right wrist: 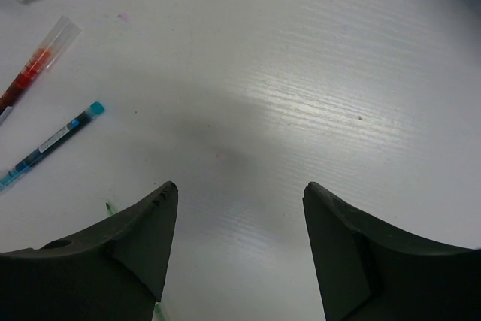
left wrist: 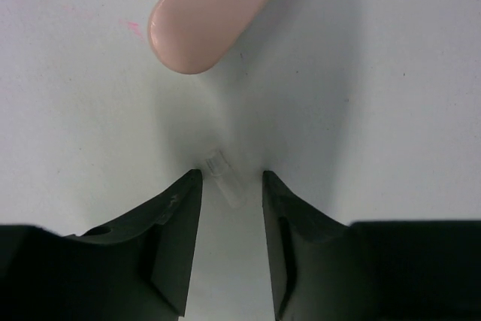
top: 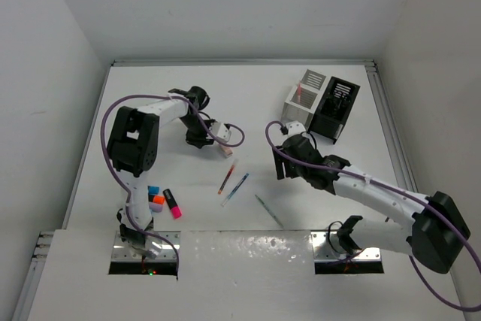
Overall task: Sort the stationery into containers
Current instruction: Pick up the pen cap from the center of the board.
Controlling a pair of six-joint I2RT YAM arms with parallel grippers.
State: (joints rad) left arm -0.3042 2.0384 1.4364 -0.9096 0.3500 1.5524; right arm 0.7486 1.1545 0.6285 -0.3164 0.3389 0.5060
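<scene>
The pink plastic object (top: 224,150) lies mid-table; in the left wrist view its rounded pink end (left wrist: 210,13) sits just beyond my left gripper (left wrist: 231,178). That gripper (top: 203,139) is low over the table with its jaws narrowly apart, and a small clear piece (left wrist: 225,180) lies between the tips, untouched. My right gripper (right wrist: 240,189) hangs open over bare table (top: 284,165), holding nothing. A red pen (top: 227,177) (right wrist: 34,65), a blue pen (top: 235,188) (right wrist: 52,144) and a thin grey-green pen (top: 268,210) lie to its left. The white container (top: 301,99) and black container (top: 336,107) stand at the back right.
Several stubby highlighters, blue (top: 153,192), orange (top: 156,202), purple and pink (top: 173,204), lie near the left arm's base. White walls close in the table on the left, back and right. The left arm's purple cable (top: 113,110) loops over the left side.
</scene>
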